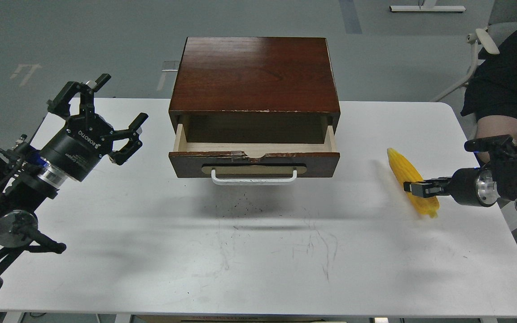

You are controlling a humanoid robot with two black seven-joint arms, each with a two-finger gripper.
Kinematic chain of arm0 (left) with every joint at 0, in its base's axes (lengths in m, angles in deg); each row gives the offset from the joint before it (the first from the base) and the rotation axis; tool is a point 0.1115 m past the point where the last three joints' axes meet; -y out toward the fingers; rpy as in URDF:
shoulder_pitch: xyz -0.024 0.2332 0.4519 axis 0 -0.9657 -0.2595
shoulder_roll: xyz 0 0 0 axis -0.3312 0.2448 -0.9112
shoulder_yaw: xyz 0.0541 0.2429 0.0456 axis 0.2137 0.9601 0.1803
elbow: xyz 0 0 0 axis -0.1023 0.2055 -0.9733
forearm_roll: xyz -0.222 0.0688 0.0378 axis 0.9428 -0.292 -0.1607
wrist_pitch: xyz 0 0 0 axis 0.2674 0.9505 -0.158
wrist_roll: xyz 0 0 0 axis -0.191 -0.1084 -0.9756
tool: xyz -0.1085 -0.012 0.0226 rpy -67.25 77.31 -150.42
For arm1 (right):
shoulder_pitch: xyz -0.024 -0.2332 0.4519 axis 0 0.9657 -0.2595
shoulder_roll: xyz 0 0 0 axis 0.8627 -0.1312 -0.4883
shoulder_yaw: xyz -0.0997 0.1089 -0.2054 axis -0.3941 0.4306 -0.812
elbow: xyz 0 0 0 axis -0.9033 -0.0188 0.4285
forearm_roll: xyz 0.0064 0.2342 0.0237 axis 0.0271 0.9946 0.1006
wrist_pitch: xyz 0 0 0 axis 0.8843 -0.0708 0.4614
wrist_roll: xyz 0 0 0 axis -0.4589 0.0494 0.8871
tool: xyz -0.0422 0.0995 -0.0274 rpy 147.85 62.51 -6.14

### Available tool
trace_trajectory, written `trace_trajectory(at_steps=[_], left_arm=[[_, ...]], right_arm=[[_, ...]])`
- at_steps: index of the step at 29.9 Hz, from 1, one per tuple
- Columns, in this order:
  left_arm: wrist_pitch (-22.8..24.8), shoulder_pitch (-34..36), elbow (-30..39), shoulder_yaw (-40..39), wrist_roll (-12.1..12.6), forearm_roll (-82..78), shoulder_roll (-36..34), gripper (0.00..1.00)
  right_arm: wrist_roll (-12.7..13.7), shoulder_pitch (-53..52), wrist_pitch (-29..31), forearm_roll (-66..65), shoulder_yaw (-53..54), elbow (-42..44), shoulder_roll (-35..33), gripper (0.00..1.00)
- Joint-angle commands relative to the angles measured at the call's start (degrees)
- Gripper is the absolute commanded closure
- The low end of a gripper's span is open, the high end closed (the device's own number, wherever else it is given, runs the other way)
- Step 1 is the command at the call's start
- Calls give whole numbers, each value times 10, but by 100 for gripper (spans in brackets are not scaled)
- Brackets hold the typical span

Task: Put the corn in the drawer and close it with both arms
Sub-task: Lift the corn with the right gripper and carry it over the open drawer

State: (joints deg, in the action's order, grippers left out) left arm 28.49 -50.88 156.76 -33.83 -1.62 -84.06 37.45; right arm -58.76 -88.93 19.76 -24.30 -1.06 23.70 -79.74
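The yellow corn [402,168] lies slantwise at the right of the white table [258,251], its wide end nearest me. My right gripper [413,187] comes in from the right, closed across the cob's lower half, and the cob looks slightly raised off the table. The dark wood cabinet [254,74] stands at the back centre. Its drawer [254,158] with the white bar handle [254,179] is pulled open, and the pale wood inside shows nothing in it. My left gripper [106,105] is open and empty, raised left of the cabinet.
A seated person in black [505,89] and a chair [483,42] are past the table's right edge, close behind my right arm. Dark scuff marks [240,208] lie on the table in front of the drawer.
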Motion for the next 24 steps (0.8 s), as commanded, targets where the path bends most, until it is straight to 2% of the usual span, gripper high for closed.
trace_trajectory(at_steps=[1, 8, 11, 18, 22, 24], left_arm=[[0, 0, 0, -1, 0, 0, 0, 0], [0, 1, 0, -3, 0, 0, 0, 0], [0, 1, 0, -3, 0, 0, 0, 0], [0, 1, 0, -10, 0, 0, -1, 0], [0, 1, 0, -10, 0, 0, -1, 0], [0, 1, 0, -10, 0, 0, -2, 0]], right_arm=[[0, -58, 1, 4, 21, -28, -15, 95], [0, -219, 17, 34, 14, -59, -10, 94], [0, -296, 45, 37, -14, -82, 33, 94], [0, -405, 45, 33, -94, -121, 135, 93], [0, -445, 40, 26, -125, -136, 177, 93], [0, -460, 16, 17, -151, -138, 206, 93]])
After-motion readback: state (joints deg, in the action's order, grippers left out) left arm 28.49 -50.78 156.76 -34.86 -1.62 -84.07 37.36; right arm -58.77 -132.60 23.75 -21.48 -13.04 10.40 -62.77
